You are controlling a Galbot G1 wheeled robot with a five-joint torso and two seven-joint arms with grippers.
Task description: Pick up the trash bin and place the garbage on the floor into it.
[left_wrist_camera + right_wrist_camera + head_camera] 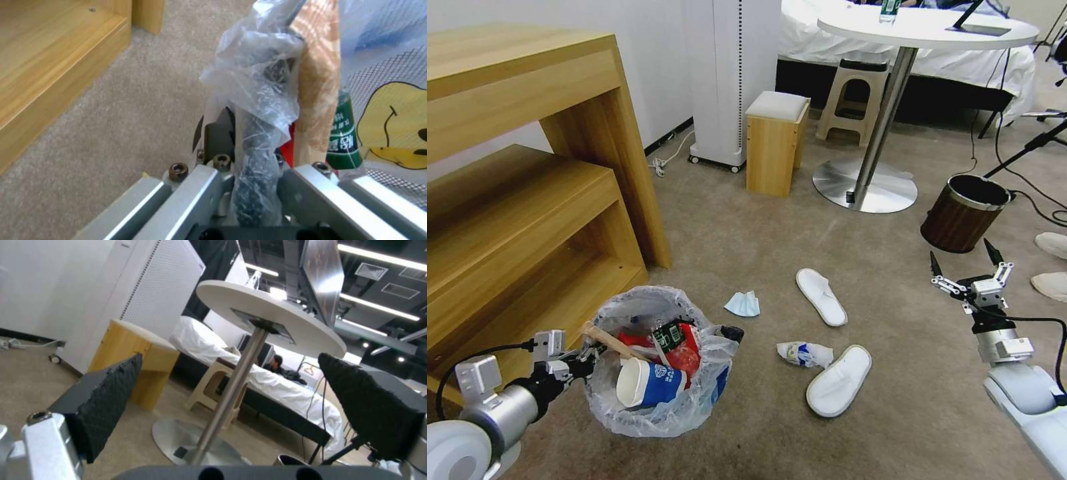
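L gripper [582, 363] clamped on bin [654, 363] rim, low on my left. R gripper [968, 270] jaws apart, empty, up on my right. Remaining litter – mask [742, 304], wrapper [804, 353], slippers [838, 380] – lies on floor [907, 373] btwn them, nearer R

The right pincer [231, 386] gapes wide, framing a round white table [271, 311] beyond.

Trash bin [654, 400] held up off the beige floor [747, 227] beside the wooden shelf, crinkly clear liner over the rim. Inside: blue-white paper cup [647, 383], red wrappers [684, 353], wooden stick [610, 340]. On the carpet to its right: light-blue mask [742, 304], crumpled wrapper [804, 353], two white slippers [822, 297], apart.
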